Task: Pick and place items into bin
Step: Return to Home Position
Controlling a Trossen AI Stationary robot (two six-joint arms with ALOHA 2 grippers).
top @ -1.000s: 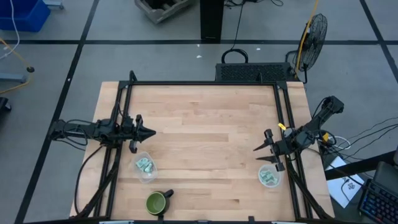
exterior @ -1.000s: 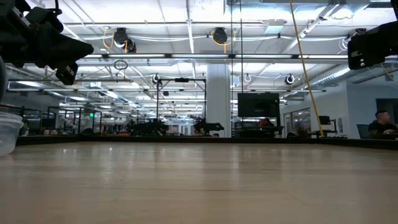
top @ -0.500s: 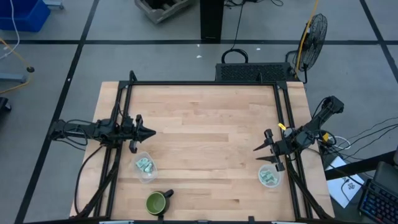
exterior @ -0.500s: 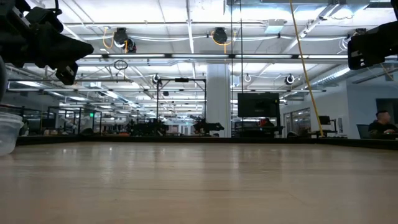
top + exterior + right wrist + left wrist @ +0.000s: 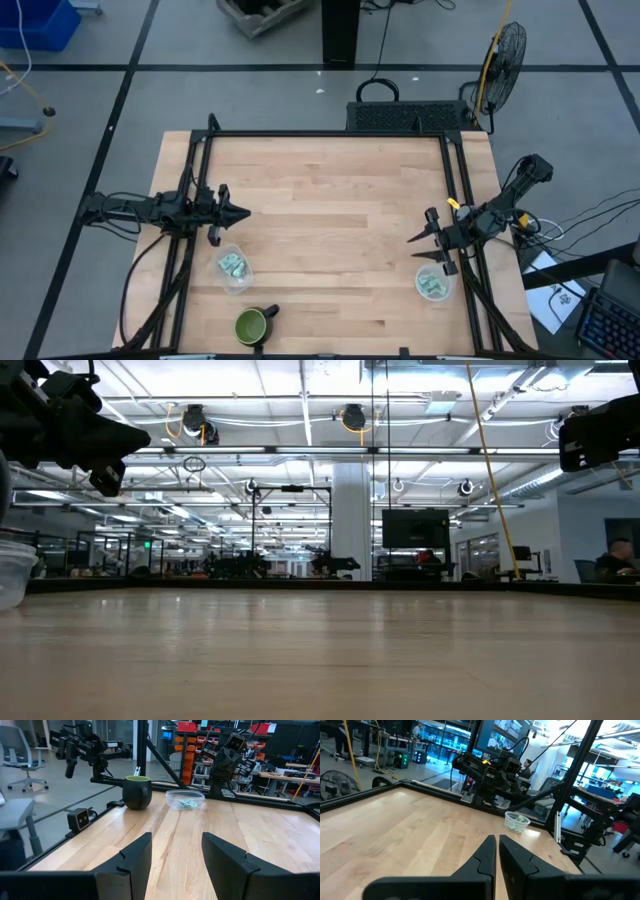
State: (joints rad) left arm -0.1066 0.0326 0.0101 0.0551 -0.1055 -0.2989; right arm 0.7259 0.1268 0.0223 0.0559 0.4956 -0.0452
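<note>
High view: left claw (image 5: 244, 213) closed, right claw (image 5: 412, 251) spread, both empty.

The pale wooden desk (image 5: 330, 210) carries three things: the left clear bin (image 5: 232, 267), a dark green mug (image 5: 251, 326) near it toward the desk's edge, and the right clear bin (image 5: 433, 284) well apart.

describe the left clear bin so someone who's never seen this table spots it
On the wooden table, go to the left arm's side. The left clear bin sits between the left gripper and the dark green mug, packets inside; the other clear bin has no mug nearby.
</note>
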